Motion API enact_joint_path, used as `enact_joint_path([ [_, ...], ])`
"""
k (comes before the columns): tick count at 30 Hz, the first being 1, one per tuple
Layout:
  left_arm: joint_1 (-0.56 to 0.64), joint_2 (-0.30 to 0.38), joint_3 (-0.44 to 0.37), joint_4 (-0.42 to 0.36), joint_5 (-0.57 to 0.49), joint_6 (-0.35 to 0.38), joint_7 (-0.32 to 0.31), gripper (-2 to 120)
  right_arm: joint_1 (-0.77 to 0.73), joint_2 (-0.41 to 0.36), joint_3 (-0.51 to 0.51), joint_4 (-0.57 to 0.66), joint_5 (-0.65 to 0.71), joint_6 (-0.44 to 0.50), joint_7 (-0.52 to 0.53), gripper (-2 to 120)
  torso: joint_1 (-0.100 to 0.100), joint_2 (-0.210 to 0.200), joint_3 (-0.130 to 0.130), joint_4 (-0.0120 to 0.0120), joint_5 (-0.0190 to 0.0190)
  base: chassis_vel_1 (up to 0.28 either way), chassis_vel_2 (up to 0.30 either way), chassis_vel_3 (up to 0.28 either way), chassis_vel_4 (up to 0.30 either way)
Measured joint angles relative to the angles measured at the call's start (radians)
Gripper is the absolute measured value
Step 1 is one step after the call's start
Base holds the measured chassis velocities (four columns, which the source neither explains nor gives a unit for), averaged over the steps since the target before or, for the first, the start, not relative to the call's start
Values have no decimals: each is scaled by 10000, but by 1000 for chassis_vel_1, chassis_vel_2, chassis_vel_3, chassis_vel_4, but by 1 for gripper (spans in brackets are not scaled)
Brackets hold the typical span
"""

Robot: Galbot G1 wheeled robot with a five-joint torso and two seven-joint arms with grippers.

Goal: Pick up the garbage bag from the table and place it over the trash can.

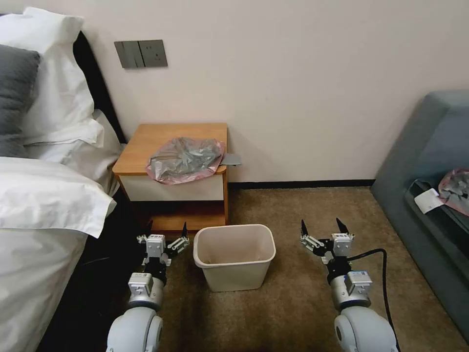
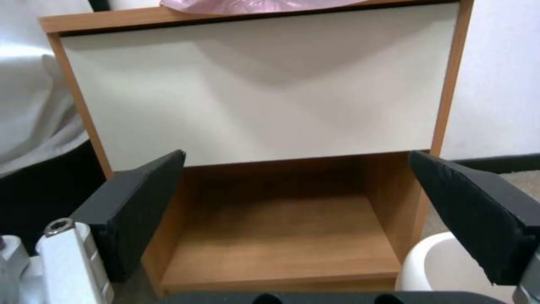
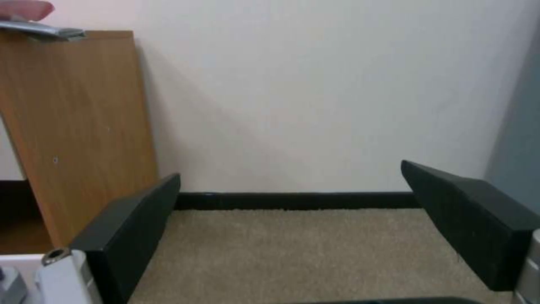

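Carpet (image 1: 293,303) carries the trash can (image 1: 234,256), a beige bin standing upright and open-mouthed just in front of the worktop (image 1: 161,142), a small wooden nightstand with a white drawer front set against the wall beside the bed (image 1: 44,220). The garbage bag (image 1: 184,159) lies crumpled on the worktop's front right corner, its pink-edged plastic spilling slightly over the front edge above the drawer. A small grey flat item (image 1: 231,159) sticks out past the worktop's right edge, just beside the bag.

The left claw (image 1: 166,233) hangs low over the carpet, spread wide and holding nothing, just to the left of the trash can and facing the nightstand's open lower shelf; in the left wrist view its two dark fingers (image 2: 141,202) frame that shelf and the drawer front, with the bin's rim at one side. The right claw (image 1: 322,228) hovers to the right of the trash can, well apart from it, likewise spread and bare, pointing toward the wall and its dark baseboard. A grey-blue sofa (image 1: 430,161) stands along the right, with another pink-edged plastic bundle (image 1: 457,188) lying on it.
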Motion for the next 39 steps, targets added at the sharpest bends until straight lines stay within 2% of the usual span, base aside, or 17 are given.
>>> enact_joint_path([
  [5, 2, 24, -6, 7, -43, -43, 0, 99, -23, 3, 1, 0, 0, 42, 0, 100, 0, 0, 0, 0, 0, 0, 0, 0, 0],
  [9, 56, 215, -83, 62, -385, -405, 2, 98, -251, 85, 39, 54, -46, 390, 0, 100, 0, 0, 0, 1, -1, 0, 0, 0, 0],
  [10, 159, 536, -234, 147, -939, -1006, -3, 99, -659, 234, 106, 168, -143, 958, -2, 100, 0, -1, 0, 1, 0, 0, 0, 0, 0],
  [11, 159, 536, -234, 147, -939, -1006, -3, 99, -659, 234, 106, 168, -143, 958, -2, 100, 0, -1, 0, 1, 0, 0, 0, 0, 0],
  [12, 269, 894, -397, 244, -1560, -1680, -24, 100, -868, 265, 116, 179, -150, 1024, -3, 100, 0, -1, 0, -2, -5, 0, 0, 0, 0],
  [15, 269, 894, -397, 244, -1560, -1680, -24, 100, -868, 265, 116, 179, -150, 1024, -3, 100, 0, -1, 0, -2, -5, 0, 0, 0, 0],
  [16, 474, 1543, -696, 422, -2691, -2896, -73, 100, -1334, 453, 182, 351, -225, 1687, -49, 100, 0, -1, 1, 2, -2, 0, 0, 0, 0],
  [17, 550, 1797, -820, 486, -3127, -3382, -96, 100, -1618, 571, 232, 489, -278, 2100, -93, 100, 0, 0, 0, 1, -1, 0, 0, 0, 0],
  [19, 581, 1917, -872, 511, -3372, -3543, -115, 100, -1836, 657, 269, 576, -317, 2396, -127, 100, 0, 0, 0, 2, 0, 0, 0, 0, 0],
  [21, 551, 1955, -734, 465, -3633, -3270, -167, 100, -2075, 759, 306, 675, -360, 2729, -166, 100, 0, 0, 0, 2, 3, 0, 0, 0, 0],
  [22, 523, 1957, -565, 362, -3783, -2938, -239, 100, -2356, 876, 344, 805, -414, 3130, -220, 100, 0, 0, 0, 1, -10, 0, 0, 0, 0],
  [23, 473, 1951, -452, 266, -3835, -2657, -353, 100, -2655, 988, 409, 933, -468, 3543, -254, 100, 0, 1, 0, -1, -1, 0, 0, 0, 0],
  [27, 374, 1890, -305, 168, -3812, -2323, -482, 100, -2875, 1079, 442, 1051, -513, 3847, -300, 100, 1, 0, 0, -2, -3, 0, 0, 0, 0],
  [31, 305, 1822, -269, 173, -3582, -2218, -522, 100, -2342, 1010, 396, 1371, -512, 3339, -431, 100, 0, 0, 0, -4, 1, 0, 0, 0, 0],
  [32, 284, 1766, -283, 238, -3458, -2216, -527, 100, -1561, 909, 323, 1770, -506, 2785, -579, 100, 0, 0, 0, 7, 1, 0, 0, 0, 0],
  [34, 294, 1697, -329, 342, -3338, -2226, -552, 100, -1257, 874, 288, 1876, -503, 2539, -642, 100, 0, 0, 2, 5, -1, 0, 0, 0, 0],
  [39, 140, 1654, -312, 755, -3025, -2288, -612, 100, -1149, 859, 285, 1903, -499, 2463, -650, 100, 0, -2, 1, -1, 0, 0, 0, 0, 0],
])
